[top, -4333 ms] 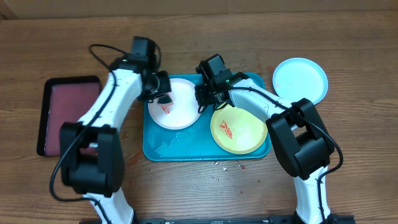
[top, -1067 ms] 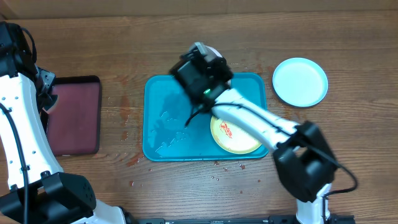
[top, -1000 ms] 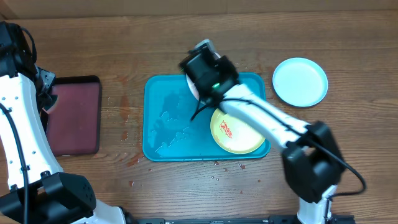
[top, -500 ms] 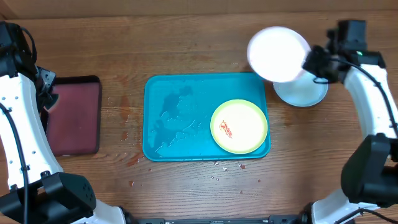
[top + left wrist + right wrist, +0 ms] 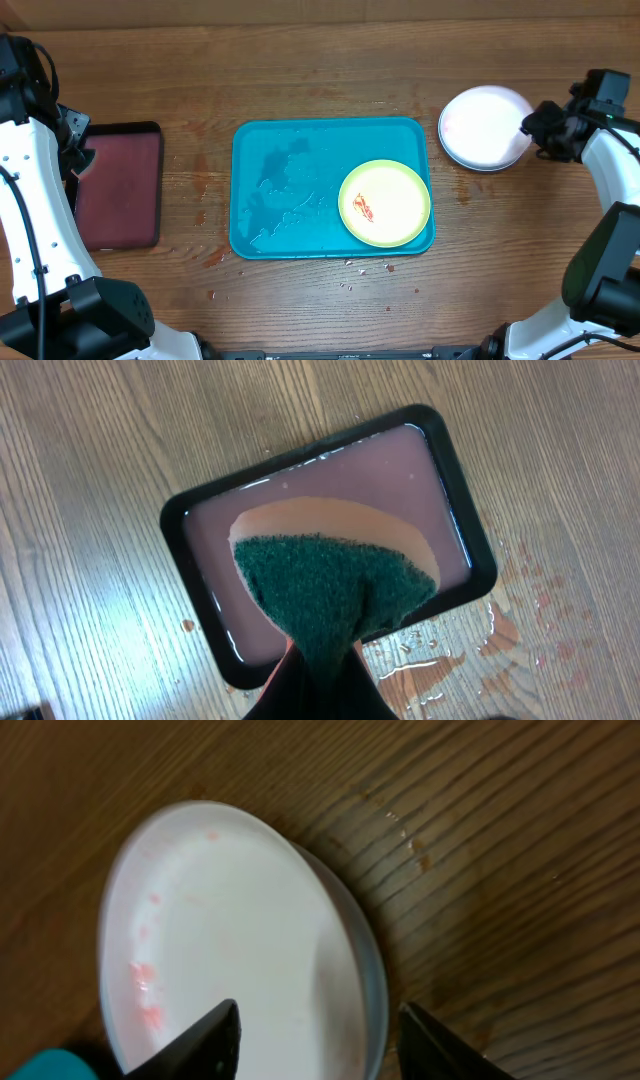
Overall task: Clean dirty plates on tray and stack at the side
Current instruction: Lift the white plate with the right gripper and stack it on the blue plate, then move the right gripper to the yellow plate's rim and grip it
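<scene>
Overhead straight down on table (image 5: 320,60), left wrist above maroon tray (image 5: 420,470), right wrist close over white plate (image 5: 230,940)

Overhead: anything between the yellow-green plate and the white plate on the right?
Only the teal tray rim and bare wood table lie between the yellow-green plate and the white plate, as the overhead view shows.

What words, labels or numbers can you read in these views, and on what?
None readable in any view. The red marks on the yellow-green plate are smears, not writing. The tray, white plate and sponge carry no print.
</scene>
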Controlling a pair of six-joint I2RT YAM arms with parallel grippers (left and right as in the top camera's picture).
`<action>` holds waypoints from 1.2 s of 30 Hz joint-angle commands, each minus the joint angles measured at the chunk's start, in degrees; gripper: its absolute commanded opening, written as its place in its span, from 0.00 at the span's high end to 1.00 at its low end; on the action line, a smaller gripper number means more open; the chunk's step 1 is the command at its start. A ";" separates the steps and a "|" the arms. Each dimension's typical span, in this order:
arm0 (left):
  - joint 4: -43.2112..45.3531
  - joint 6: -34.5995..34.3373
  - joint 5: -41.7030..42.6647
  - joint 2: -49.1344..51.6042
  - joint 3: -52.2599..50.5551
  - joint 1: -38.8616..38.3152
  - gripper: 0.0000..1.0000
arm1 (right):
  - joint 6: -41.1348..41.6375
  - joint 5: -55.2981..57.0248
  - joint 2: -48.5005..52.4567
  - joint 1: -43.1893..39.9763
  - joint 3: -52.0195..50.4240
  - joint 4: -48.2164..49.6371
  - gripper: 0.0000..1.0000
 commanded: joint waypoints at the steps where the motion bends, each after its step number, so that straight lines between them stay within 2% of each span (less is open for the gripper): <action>1: 0.09 -0.11 0.20 0.22 -0.26 -0.07 0.96 | -0.28 -4.11 0.37 3.23 -0.24 -1.97 0.41; 3: 0.09 -0.11 0.20 0.22 -0.26 -0.07 0.96 | -4.02 -8.46 0.37 5.09 -0.24 -3.17 0.41; 6: 0.20 -0.13 0.22 0.22 -0.26 -0.07 0.96 | -18.53 -17.97 0.46 10.58 -0.24 -5.79 0.40; 8: 0.24 -0.11 0.24 0.22 -0.26 -0.07 0.96 | -24.30 -14.25 0.48 16.68 -0.59 -7.21 0.36; 11: 0.22 -0.11 0.24 0.22 -0.26 -0.07 0.96 | -28.00 -9.92 0.79 22.10 -1.86 -6.19 0.29; 15: 0.15 0.37 0.24 0.22 -0.26 -0.11 0.96 | -29.88 -0.39 3.04 28.06 -2.12 -5.95 0.28; 19: 0.26 0.57 0.24 0.22 -0.26 -0.11 0.96 | -30.80 -1.25 3.41 29.07 -2.12 -7.45 0.27; 22: 0.26 0.57 0.24 0.22 -0.26 -0.15 0.96 | -36.46 -4.92 3.98 29.07 -2.12 -11.19 0.28; 25: 0.28 0.57 0.24 0.22 -0.26 -0.15 0.96 | -37.75 -5.11 5.88 29.07 -2.12 -12.85 0.29; 32: 0.48 0.57 0.26 0.22 -0.26 -0.15 0.96 | -37.46 -8.09 7.98 29.79 -2.10 -12.79 0.41; 33: 0.52 0.55 0.26 0.22 -0.26 -0.15 0.95 | -36.96 -8.07 7.98 29.99 -2.10 -12.74 0.47; 34: 0.50 0.57 0.26 0.22 -0.26 -0.15 0.96 | -36.41 -8.07 7.98 30.08 -2.10 -12.72 0.50; 35: 0.50 0.57 0.26 0.22 -0.26 -0.15 0.96 | -34.07 -8.07 7.98 30.14 -2.10 -12.55 0.65; 36: 0.48 0.57 0.26 0.22 -0.26 -0.15 0.96 | -32.57 -8.09 8.09 30.14 -2.10 -12.52 0.69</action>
